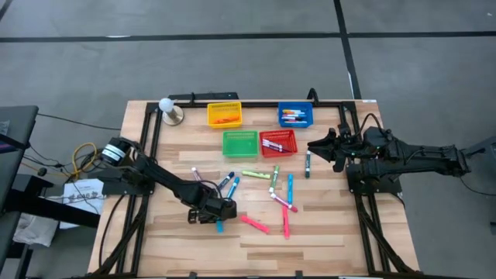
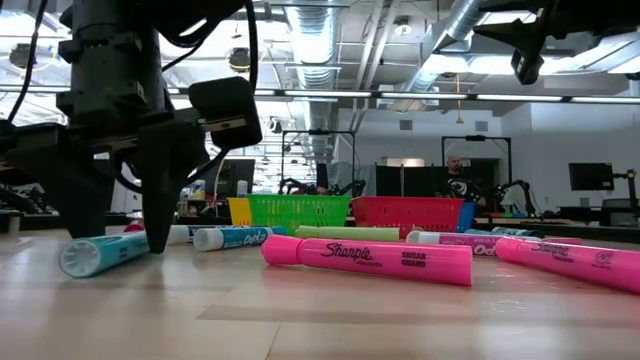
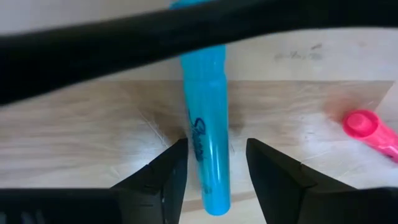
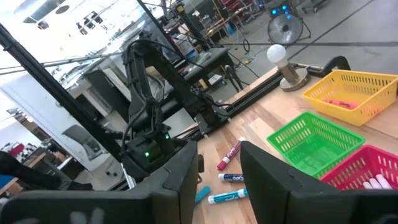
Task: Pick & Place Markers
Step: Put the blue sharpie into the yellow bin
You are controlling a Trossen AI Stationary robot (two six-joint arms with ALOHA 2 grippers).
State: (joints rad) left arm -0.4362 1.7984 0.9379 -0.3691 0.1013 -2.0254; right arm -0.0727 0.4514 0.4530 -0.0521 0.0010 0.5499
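A light-blue plastic highlighter marker [image 3: 208,155] is straddled, not yet gripped, by the part-open left gripper [image 3: 214,168], so off-centre closing could roll it away.

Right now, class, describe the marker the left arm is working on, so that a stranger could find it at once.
Start at the wooden table and follow the left arm to its left end effector, low on the near-left part of the board. The light blue marker lies flat there between the open fingers. Unlike the pink markers beside it, it is blue and the only one straddled.
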